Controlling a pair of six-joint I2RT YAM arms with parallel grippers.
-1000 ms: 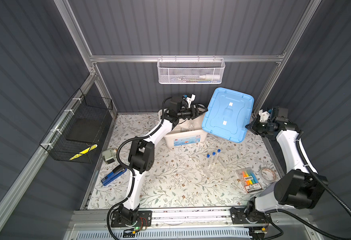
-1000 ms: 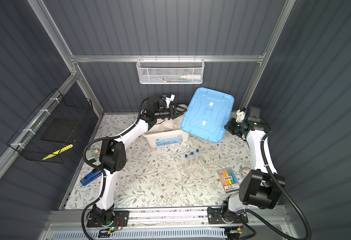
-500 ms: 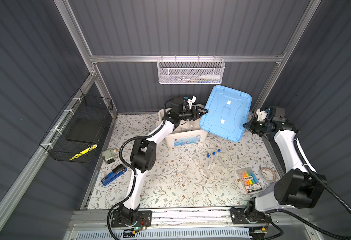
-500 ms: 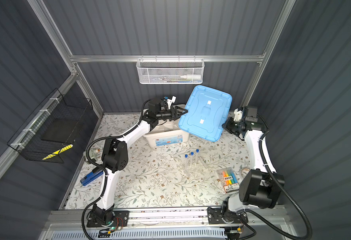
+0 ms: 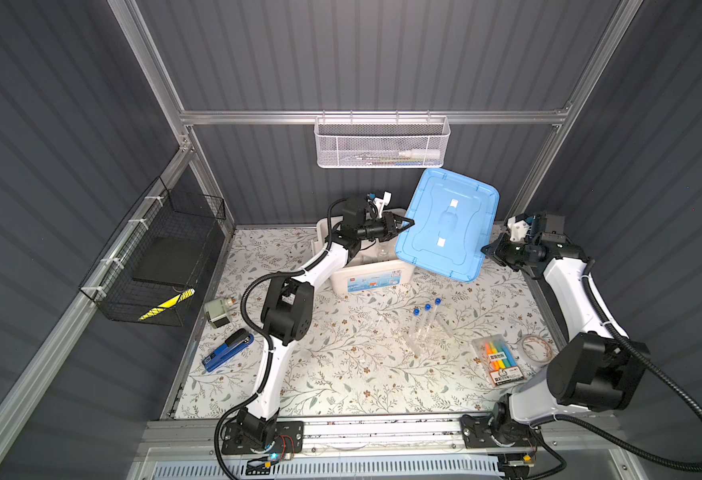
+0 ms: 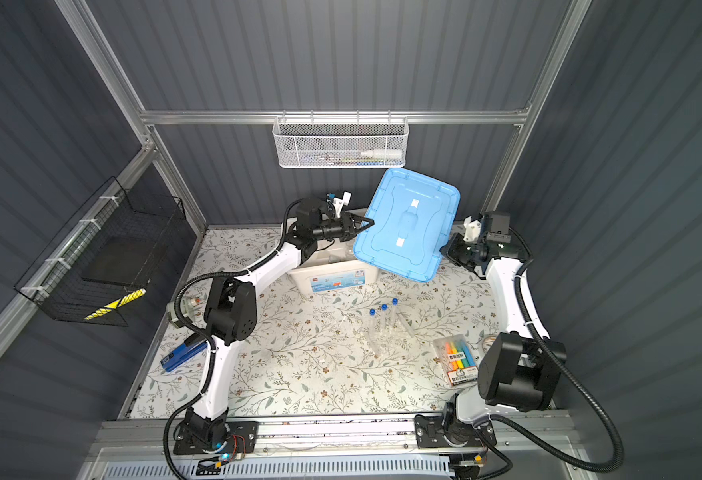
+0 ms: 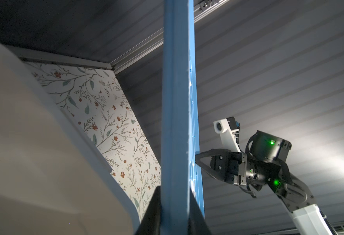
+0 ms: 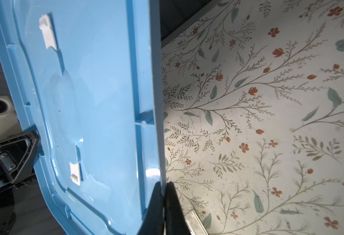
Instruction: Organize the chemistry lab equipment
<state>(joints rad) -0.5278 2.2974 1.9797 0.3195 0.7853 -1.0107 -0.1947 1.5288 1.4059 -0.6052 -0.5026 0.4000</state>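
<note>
Three clear blue-capped test tubes (image 5: 426,318) (image 6: 382,318) lie with a clear rack (image 5: 420,338) on the floral mat in the middle. A blue lid (image 5: 449,224) (image 6: 407,224) hangs tilted over the right end of a white bin (image 5: 366,280) (image 6: 332,278). My left gripper (image 5: 408,221) (image 6: 369,220) (image 7: 175,203) is shut on the lid's (image 7: 175,101) left edge. My right gripper (image 5: 486,249) (image 6: 445,250) (image 8: 164,193) is shut on the thin right rim of the lid (image 8: 85,101). Most of the bin's inside is hidden by the lid and my left arm.
A pack of coloured highlighters (image 5: 501,361) and a tape roll (image 5: 534,349) lie at the right. A blue-and-black stapler (image 5: 228,351) and a small grey device (image 5: 218,311) lie at the left. A white mesh basket (image 5: 382,143) hangs on the back wall, a black wire basket (image 5: 154,266) on the left wall.
My left gripper has closed on the lid's left edge. The lid, held by my right gripper, has shifted left over the bin.
</note>
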